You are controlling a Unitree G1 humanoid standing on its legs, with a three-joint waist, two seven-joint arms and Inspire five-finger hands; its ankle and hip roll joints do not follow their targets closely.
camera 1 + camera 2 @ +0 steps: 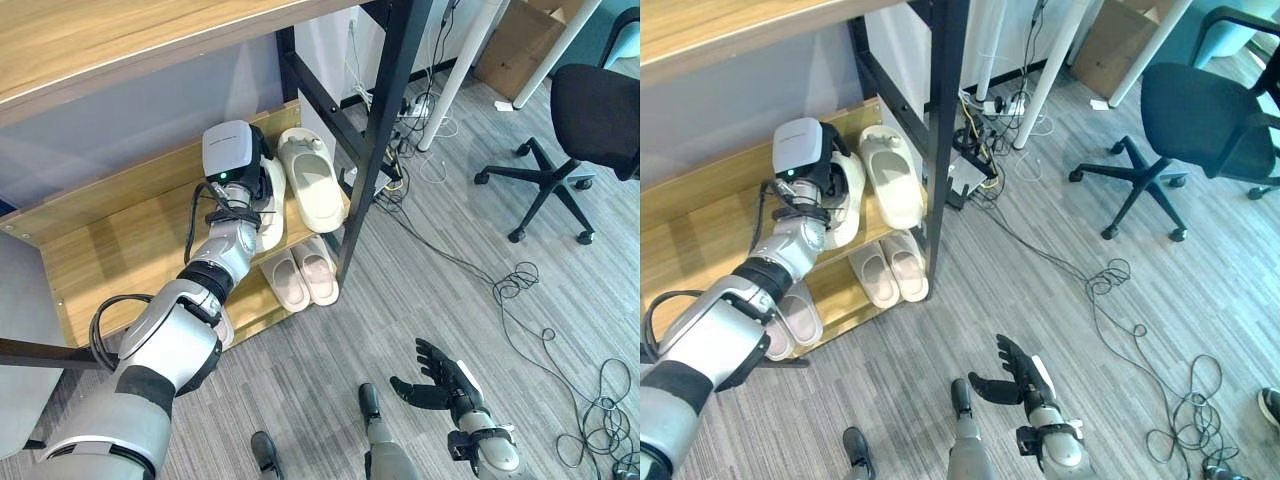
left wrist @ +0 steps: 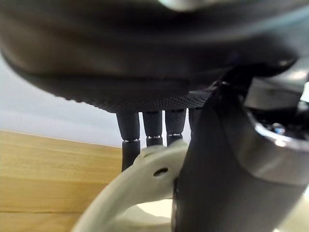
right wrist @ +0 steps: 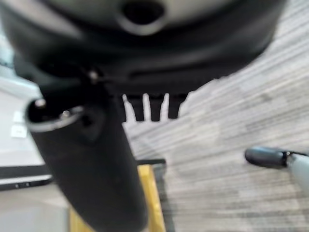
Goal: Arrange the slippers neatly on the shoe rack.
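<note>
Cream-white rubber slippers (image 1: 312, 183) on the middle wooden shelf of the black-framed shoe rack (image 1: 100, 240), centre-left of the left eye view: one lying flat, toe toward the upper left, just beside the black upright post; its mate (image 1: 270, 205) immediately to the left, partly hidden behind the left hand (image 1: 245, 175). In the left wrist view, dark fingers (image 2: 129, 135) reaching down over the pale strap of that second slipper (image 2: 145, 169), thumb alongside the strap, so pinching it between thumb and fingers. A second pair of pale beige slippers (image 1: 302, 273) on the lower shelf, side by side, toes toward the upper left, touching each other, near the foot of the post. Another pale slipper (image 1: 798, 318) further left on the lower shelf, half covered by the silver-grey forearm in the right eye view. Right hand (image 1: 440, 378) low at the bottom centre-right of the left eye view, above the grey striped carpet floor (image 1: 450, 270), fingers spread and relaxed, holding nothing. Black swivel office chair (image 1: 570, 140) in the upper right, well apart from the rack. Brown cardboard box (image 1: 520, 40) at the top edge.
</note>
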